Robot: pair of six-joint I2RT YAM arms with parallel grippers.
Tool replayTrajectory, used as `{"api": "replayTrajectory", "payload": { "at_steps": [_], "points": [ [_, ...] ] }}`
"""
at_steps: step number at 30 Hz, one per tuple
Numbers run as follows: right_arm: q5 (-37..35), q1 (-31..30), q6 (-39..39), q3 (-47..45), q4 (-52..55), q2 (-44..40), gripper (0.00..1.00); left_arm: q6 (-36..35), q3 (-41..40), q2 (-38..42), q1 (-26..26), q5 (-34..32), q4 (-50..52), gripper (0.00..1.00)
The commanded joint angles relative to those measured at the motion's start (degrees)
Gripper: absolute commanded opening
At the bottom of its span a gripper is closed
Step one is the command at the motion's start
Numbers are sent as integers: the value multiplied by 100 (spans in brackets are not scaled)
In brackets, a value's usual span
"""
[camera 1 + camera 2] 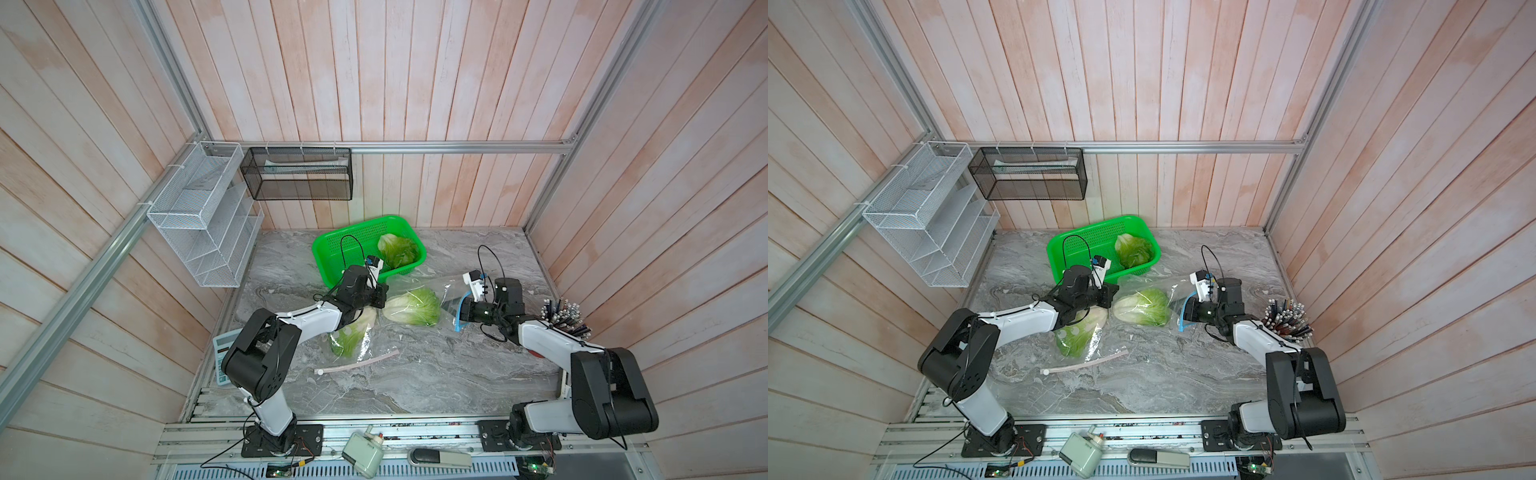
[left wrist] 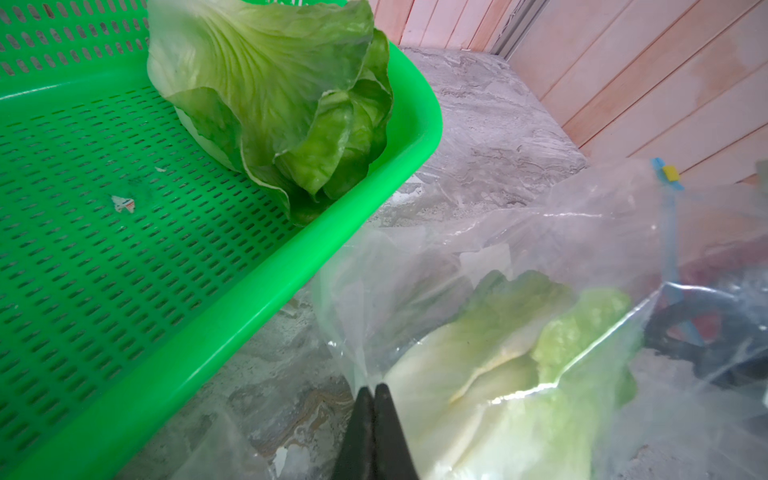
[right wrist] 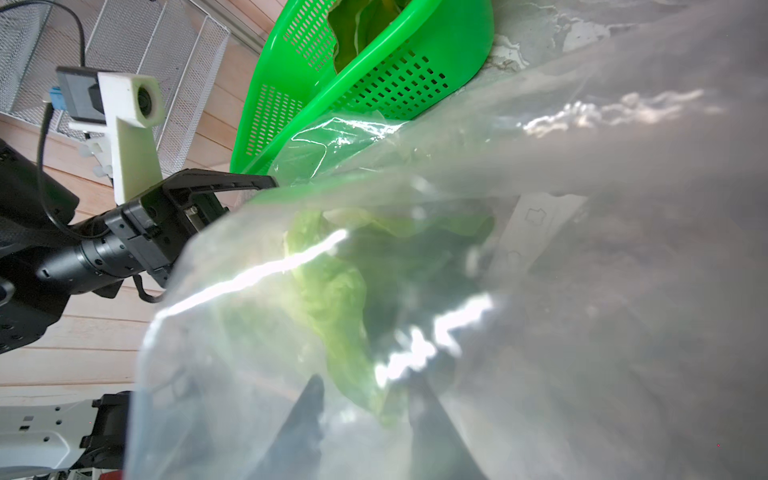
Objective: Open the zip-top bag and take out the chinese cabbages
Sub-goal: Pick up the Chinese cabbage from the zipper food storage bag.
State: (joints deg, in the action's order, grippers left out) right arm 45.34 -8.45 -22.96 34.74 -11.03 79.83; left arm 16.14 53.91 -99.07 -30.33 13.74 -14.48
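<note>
The clear zip-top bag (image 1: 451, 291) lies on the marble top, its blue zip (image 1: 458, 322) at the right end. One chinese cabbage (image 1: 415, 307) is inside it. My left gripper (image 2: 371, 387) is shut on the bag's film at the far end from the zip. My right gripper (image 3: 365, 380) is in the bag's mouth. Its fingers show blurred through the film, apart, with the cabbage's leaf tip (image 3: 374, 403) between them. A second cabbage (image 1: 398, 249) sits in the green basket (image 1: 322, 249). A third (image 1: 351, 334) lies in clear film under my left arm.
A pink strip (image 1: 357, 362) lies on the table in front of the third cabbage. A bundle of pens (image 1: 565, 318) stands at the right wall, a calculator (image 1: 220, 357) at the left edge. A white wire rack (image 1: 203, 216) and a black mesh box (image 1: 297, 172) hang on the walls.
</note>
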Motion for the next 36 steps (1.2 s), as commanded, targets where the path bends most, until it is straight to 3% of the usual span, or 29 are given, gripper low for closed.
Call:
{"api": "replayTrajectory", "payload": {
  "at_steps": [1,5,7,9,19,32,36],
  "points": [
    [171,-18,-72,-128,-478,84,34,71,-133,204,44,319,-401,0],
    [29,-26,-111,-170,-499,243,39,73,-158,173,72,471,-496,0],
    [-54,-34,-132,-119,-440,373,53,116,-175,164,80,572,-574,0],
    [-96,-51,-194,-113,-461,464,55,166,-213,155,98,641,-677,0],
    [212,-451,6,-163,-906,477,40,187,-114,64,122,687,-576,0],
    [358,-763,-178,-175,-1423,835,40,433,66,-104,154,655,-379,0],
    [405,-772,-484,-319,-1908,831,30,521,57,-102,158,734,-463,0]
  ]
}}
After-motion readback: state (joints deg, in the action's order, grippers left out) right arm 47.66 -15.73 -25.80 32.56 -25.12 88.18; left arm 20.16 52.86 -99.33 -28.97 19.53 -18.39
